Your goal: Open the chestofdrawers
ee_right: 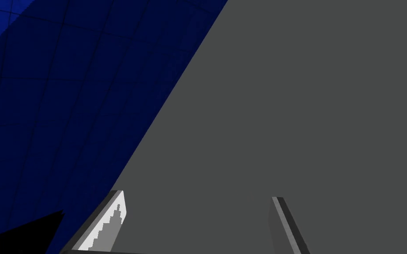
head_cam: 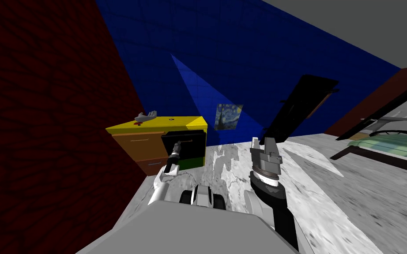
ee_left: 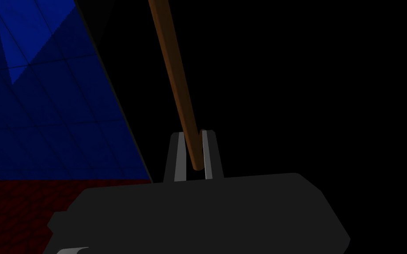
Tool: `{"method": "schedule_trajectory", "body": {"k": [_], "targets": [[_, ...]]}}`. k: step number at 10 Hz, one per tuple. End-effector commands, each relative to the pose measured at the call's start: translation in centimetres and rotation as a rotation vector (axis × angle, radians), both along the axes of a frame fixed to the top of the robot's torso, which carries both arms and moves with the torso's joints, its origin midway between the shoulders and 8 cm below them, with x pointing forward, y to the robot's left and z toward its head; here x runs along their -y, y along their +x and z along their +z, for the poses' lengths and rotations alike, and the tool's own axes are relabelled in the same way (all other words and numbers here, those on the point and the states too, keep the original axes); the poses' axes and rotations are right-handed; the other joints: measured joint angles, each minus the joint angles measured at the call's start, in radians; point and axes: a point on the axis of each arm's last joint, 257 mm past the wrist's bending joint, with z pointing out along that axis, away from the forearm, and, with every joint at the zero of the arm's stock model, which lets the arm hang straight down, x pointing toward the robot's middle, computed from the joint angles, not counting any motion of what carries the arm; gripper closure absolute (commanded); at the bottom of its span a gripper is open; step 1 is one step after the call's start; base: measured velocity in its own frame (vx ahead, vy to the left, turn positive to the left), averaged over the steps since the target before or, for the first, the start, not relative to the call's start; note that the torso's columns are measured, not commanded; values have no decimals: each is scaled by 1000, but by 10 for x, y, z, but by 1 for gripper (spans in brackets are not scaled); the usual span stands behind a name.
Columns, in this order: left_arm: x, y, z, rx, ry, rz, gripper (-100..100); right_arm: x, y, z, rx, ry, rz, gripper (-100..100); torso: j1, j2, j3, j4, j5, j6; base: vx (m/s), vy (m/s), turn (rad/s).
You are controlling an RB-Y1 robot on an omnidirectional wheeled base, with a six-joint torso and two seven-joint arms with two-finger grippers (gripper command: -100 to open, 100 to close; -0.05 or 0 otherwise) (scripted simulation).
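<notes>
Arm outstretched, left pincer (ee_left: 193, 133) clamped on brown bar (ee_left: 171, 66) (right pincer (ee_right: 198, 196) raised, agape)

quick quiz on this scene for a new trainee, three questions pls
1. True or false: the left claw is shut on a thin brown bar.
2. Pick one: the top of the chest of drawers is A white, B yellow, C blue.
3. Fill in: the right claw, held up away from the chest, has its fingers ____ (open or shut).

Key: 1 true; 2 B; 3 open.
</notes>
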Motion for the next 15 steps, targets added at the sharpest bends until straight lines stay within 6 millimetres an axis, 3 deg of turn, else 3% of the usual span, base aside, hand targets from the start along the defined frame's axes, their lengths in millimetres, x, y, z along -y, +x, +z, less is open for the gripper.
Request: {"method": "schedule_trajectory", "body": {"k": [1,2,4,5,6,7,8,10,12,13,15], "targets": [[-25,10,-3,-8,21,40,100,0,0,0,0,0,0,0,0,3,1,1,0,1,-132,-13,-92],[-31,20,7,11,46,45,100,0,0,0,0,0,0,0,2,1,1,1,0,-2,-144,-19,-120],[-43,19,-4,-9,35,69,100,0,0,0,0,0,0,0,2,2,1,2,0,-4,-75,-32,-41],[-50,28,7,11,55,75,100,0,0,0,0,0,0,0,4,-1,-1,1,0,-5,-86,-25,-98],[-60,27,-4,-9,43,96,100,0,0,0,0,0,0,0,4,2,1,2,0,-3,-101,-23,-92],[-63,37,6,8,61,95,100,0,0,0,0,0,0,0,4,3,2,1,1,-4,-151,-15,-142],[-73,36,-3,-9,46,116,100,0,0,0,0,0,0,0,4,5,3,2,1,-3,-136,-20,-87],[-79,45,5,6,60,120,100,0,0,0,0,0,0,0,6,1,0,1,0,-9,-71,-25,-55],[-89,43,-3,-9,42,142,100,0,0,0,0,0,0,0,5,3,2,2,0,-6,-62,-13,-43],[-91,56,3,-1,45,140,100,0,0,0,0,0,0,0,7,2,1,1,1,-8,-92,-10,-98],[-101,51,-2,-9,34,161,100,0,0,0,0,0,0,0,4,5,3,1,1,-7,-88,-23,-52]]}}
